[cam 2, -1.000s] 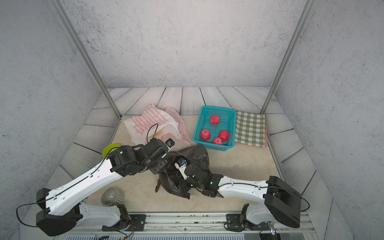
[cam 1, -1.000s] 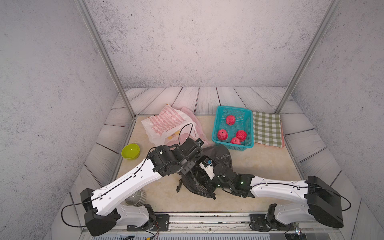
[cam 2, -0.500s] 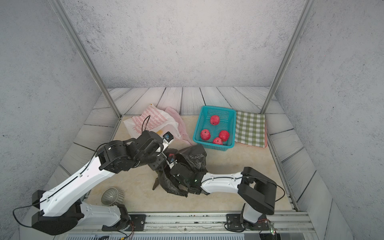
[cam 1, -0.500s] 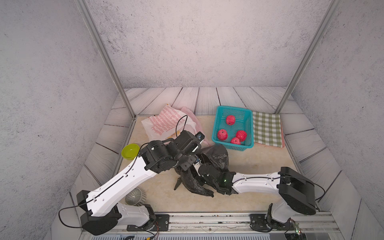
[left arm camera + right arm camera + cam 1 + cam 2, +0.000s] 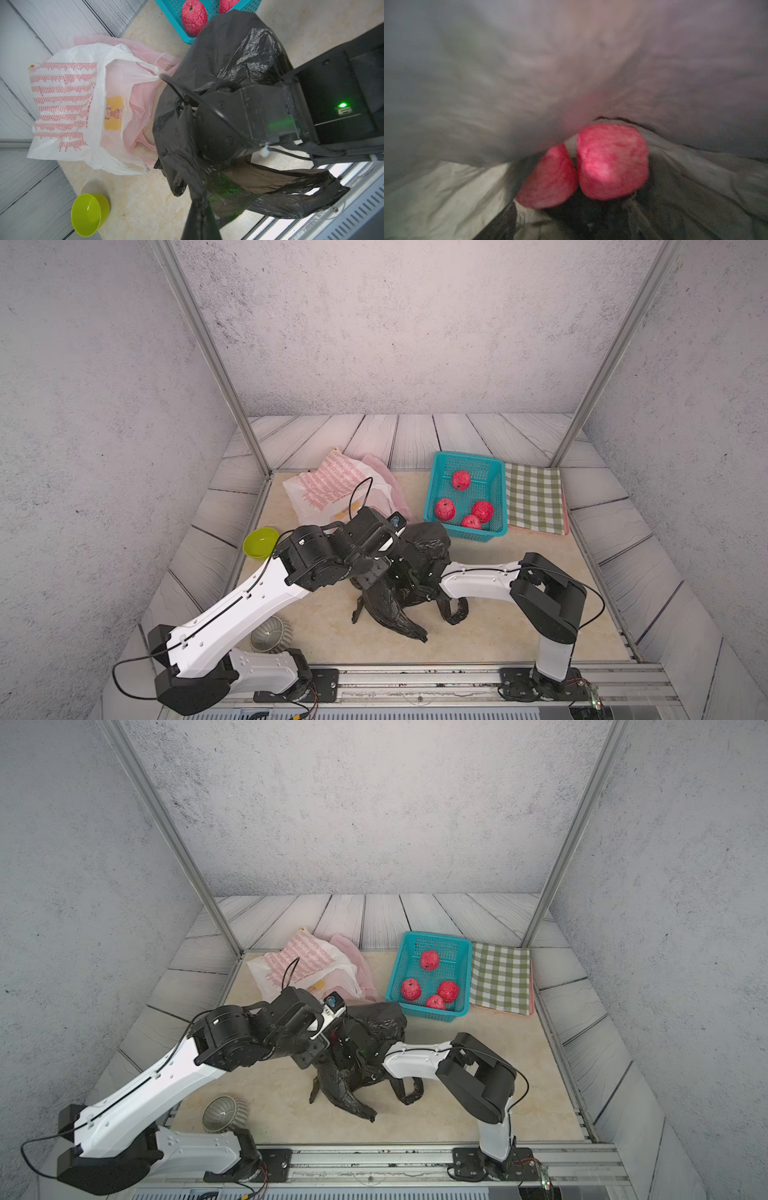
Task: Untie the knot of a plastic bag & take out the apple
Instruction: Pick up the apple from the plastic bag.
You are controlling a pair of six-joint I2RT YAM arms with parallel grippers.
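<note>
A black plastic bag [image 5: 428,537] [image 5: 382,1019] lies crumpled mid-table, mouth open, its handle loops [image 5: 453,610] hanging loose; no knot shows. My left gripper [image 5: 200,218] is shut on a fold of the bag's edge and holds it up. The right arm [image 5: 478,583] reaches into the mouth, and the right gripper is buried in the plastic. Inside, the right wrist view shows two red apples [image 5: 612,162] [image 5: 550,178] side by side, just ahead of the jaws. The jaws themselves are lost in the dark.
A teal basket [image 5: 467,456] with several red apples stands behind the bag, a green checked cloth [image 5: 534,497] beside it. A white printed bag [image 5: 332,485] over a pink one lies back left. A green bowl [image 5: 260,542] and a grey ribbed cup [image 5: 268,632] sit left.
The right arm has slid left and deeper into the bag, its elbow folding in towards the middle. The left gripper has drawn the bag's edge up and back a little.
</note>
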